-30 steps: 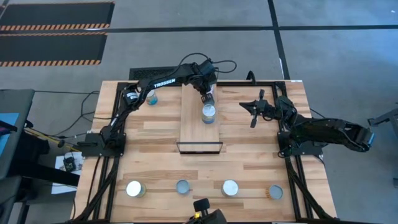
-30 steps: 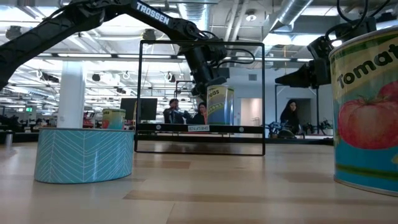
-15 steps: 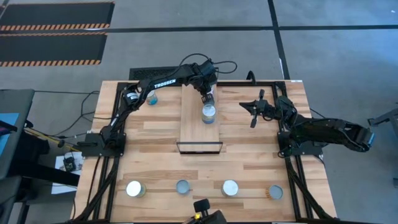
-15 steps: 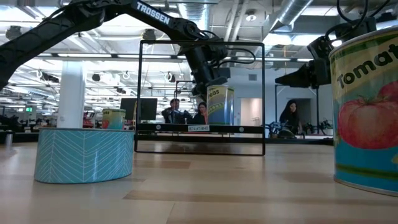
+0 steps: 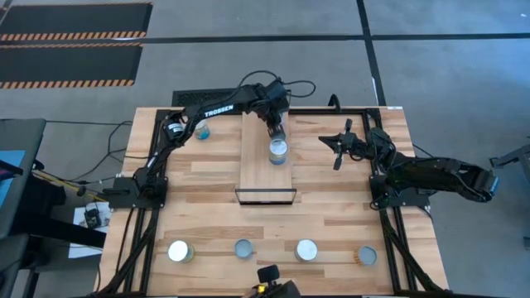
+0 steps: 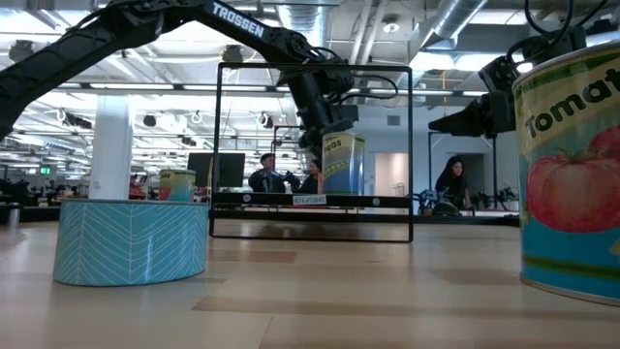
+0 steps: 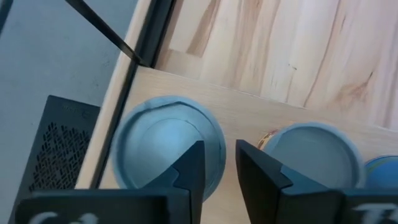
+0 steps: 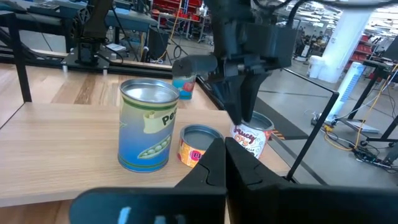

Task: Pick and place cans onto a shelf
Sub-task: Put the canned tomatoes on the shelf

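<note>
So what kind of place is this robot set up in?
Probably a big open robotics lab or industrial workspace. Behind the table the low view shows exposed ceiling ducts, seated people at monitors and long open floor; from above, the concrete floor carries hazard-striped mats.

There are eight cans (image 8: 146, 127) in all: three on the shelf (image 5: 257, 175), five on the counter (image 5: 331, 223). There is one shelf. Two arms (image 5: 217, 110) reach over the counter.
</note>
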Robot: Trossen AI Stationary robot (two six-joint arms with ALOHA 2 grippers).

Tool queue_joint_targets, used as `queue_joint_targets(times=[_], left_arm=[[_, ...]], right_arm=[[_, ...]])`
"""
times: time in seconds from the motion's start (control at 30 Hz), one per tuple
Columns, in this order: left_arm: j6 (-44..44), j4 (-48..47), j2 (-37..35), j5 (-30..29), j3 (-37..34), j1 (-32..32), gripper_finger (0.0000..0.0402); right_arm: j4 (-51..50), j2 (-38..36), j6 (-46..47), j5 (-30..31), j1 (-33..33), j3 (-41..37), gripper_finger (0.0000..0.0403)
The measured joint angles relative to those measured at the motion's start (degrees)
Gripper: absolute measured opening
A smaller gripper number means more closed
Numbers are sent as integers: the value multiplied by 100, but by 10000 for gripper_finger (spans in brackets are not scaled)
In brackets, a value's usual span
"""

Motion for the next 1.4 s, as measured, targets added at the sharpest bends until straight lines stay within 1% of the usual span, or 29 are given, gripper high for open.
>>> queue_joint_targets(times=[0.37, 0.47, 0.57, 0.63, 0.77, 0.97, 1.07, 1.13, 1.23, 1.4], left_arm=[[21, -2, -390, 0, 2, -8, 78], [104, -14, -437, -84, 2, -56, 66], [259, 10, -495, -481, 2, -156, 46], [315, 13, -513, -595, 2, -222, 30], [310, 18, -512, -450, 2, -310, 5], [290, 174, -528, -444, 2, -358, 1], [259, 331, -628, -447, -107, -354, 0], [223, 360, -734, -466, -257, -348, 0], [191, 732, -968, -458, -676, -350, 0], [95, 1640, -1664, -416, -1919, -350, 0]], right_arm=[[2, 0, 2, 0, 0, 0, 8], [2, 0, 0, 0, 0, 0, 8], [3, -2, 0, -1, 0, 0, 8], [6, -2, -2, 0, -2, 0, 8], [6, -6, -4, 0, -2, 0, 8], [4, -7, -28, -2, 0, 0, 8], [2, -7, -39, 0, -2, 0, 8], [2, -7, -44, -3, -1, 0, 8], [2, -7, -46, -2, 0, 0, 8], [2, -7, -44, -2, 0, 0, 8]])
